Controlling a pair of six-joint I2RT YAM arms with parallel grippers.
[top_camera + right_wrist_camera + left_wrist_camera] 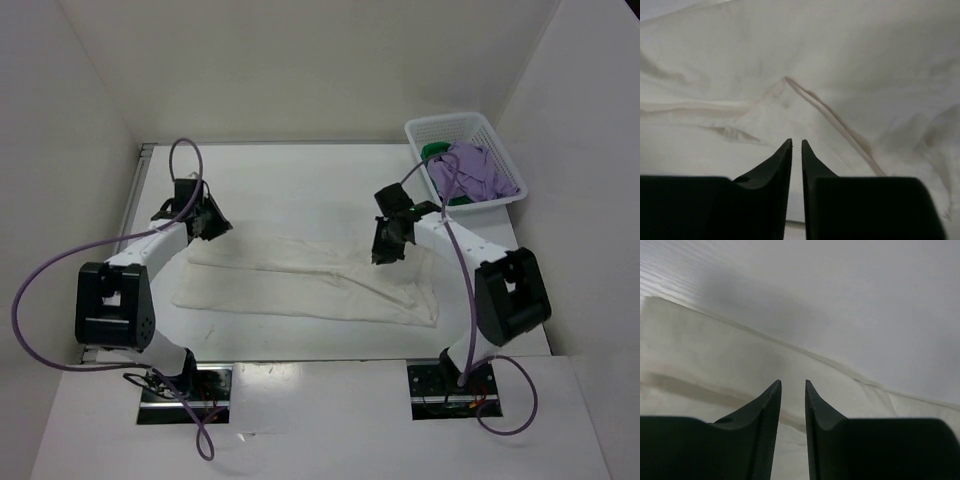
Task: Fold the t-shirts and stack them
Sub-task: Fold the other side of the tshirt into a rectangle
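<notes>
My left claw and right claw hang slightly apart, empty, over the white shirt, seemingly part-folded mid-frame on the counter, while the purple shirt and green shirt wait crumpled in the basket, upper right, with nothing stacked yet.

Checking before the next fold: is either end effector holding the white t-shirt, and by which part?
Nothing is held. The left end effector and right end effector hang over the white t-shirt, jaws apart, empty.
</notes>
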